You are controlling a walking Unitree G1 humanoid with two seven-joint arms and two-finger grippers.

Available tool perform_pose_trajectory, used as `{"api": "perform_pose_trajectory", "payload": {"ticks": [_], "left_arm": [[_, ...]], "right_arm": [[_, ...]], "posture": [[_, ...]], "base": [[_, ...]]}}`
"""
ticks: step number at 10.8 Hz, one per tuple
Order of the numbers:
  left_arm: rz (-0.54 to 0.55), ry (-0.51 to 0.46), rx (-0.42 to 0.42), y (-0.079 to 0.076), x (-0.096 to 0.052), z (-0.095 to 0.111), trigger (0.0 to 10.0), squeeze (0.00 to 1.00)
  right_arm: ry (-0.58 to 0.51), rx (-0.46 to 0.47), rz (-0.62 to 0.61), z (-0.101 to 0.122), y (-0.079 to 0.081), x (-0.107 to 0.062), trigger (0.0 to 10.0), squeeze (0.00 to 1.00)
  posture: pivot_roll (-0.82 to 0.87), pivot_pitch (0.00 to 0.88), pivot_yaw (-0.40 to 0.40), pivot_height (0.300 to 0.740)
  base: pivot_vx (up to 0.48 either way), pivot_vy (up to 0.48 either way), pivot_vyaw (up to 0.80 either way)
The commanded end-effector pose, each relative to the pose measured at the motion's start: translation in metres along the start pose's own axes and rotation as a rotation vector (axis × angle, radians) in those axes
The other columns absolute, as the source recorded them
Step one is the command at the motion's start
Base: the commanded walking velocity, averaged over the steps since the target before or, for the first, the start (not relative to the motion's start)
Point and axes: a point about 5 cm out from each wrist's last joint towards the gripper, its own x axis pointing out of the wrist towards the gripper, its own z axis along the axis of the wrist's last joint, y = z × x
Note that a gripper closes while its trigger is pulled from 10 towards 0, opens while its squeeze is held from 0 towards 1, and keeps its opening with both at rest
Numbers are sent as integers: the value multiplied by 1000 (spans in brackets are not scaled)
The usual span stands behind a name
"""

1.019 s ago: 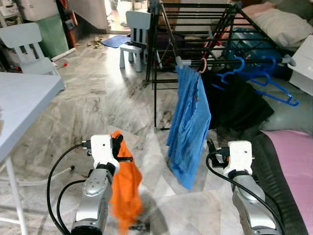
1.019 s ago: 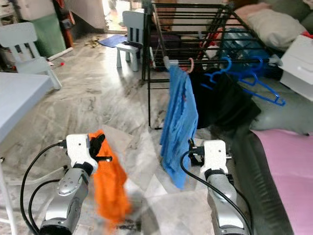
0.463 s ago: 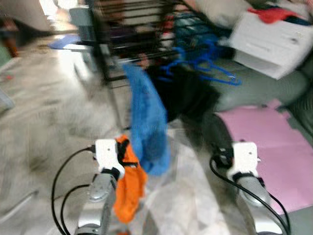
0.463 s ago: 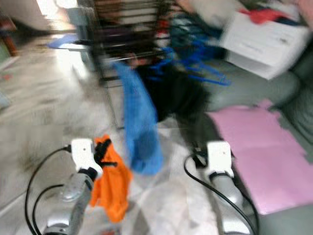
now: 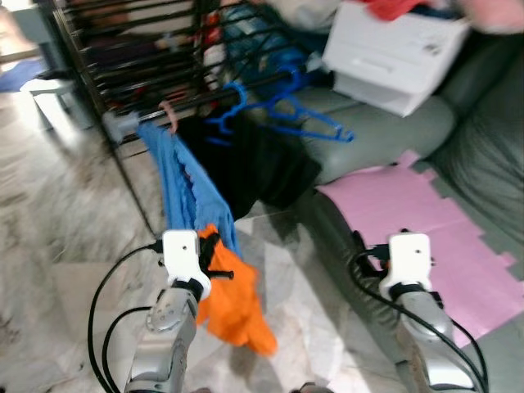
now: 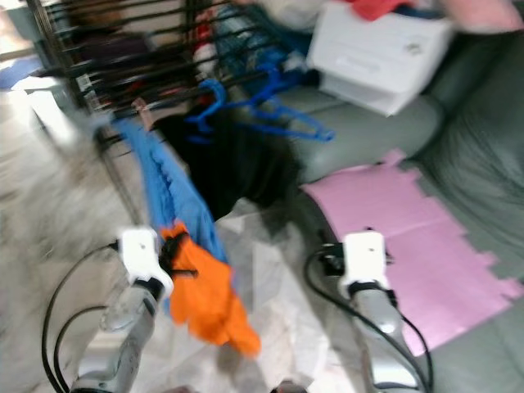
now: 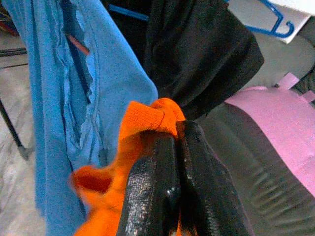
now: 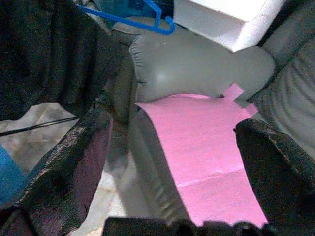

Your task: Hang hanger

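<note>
Item: crumpled orange cloth garment (image 5: pixel 233 299), pinched between the closed fingers of my left end effector (image 7: pixel 178 142), dangling just beside the hanging blue shirt (image 5: pixel 184 184). Soft, light, limp; I judge it may slip.

Item: blue plastic hangers (image 5: pixel 282 110) on the black metal drying rack (image 5: pixel 123 61). Stiff, light; best taken at the hook neck.

Item: my right end effector (image 8: pixel 172 162), fingers spread wide, holding nothing, above the pink mat (image 8: pixel 206 147) on the grey sofa (image 5: pixel 385 139).
</note>
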Motion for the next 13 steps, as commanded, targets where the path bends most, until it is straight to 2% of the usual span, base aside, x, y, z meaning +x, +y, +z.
{"api": "perform_pose_trajectory", "payload": {"ticks": [1,3,5,7,9,13], "left_arm": [[24,-10,11,8,-2,5,10000,0],[19,11,27,3,-3,2,10000,0],[-12,-12,34,0,-4,5,10000,0],[-72,-7,100,-5,-2,7,10000,0],[-141,-20,93,-12,-5,8,10000,0],[-171,-12,88,-16,-5,6,10000,0]], "right_arm": [[-5,13,27,2,8,-1,10000,0],[-2,9,25,2,7,-1,10000,0],[-6,12,24,3,8,0,10000,0],[-15,9,33,6,10,3,10000,0],[-7,2,28,5,7,2,10000,0],[-10,-1,28,5,8,0,10000,0]], "posture": [[-60,128,-26,740],[-61,133,-24,740],[-59,124,-23,740],[-56,119,-29,740],[-59,128,-30,740],[-73,130,-25,740]], "base": [[0,472,0],[0,476,0],[0,0,0],[0,0,0],[0,0,0],[245,0,-800]]}}
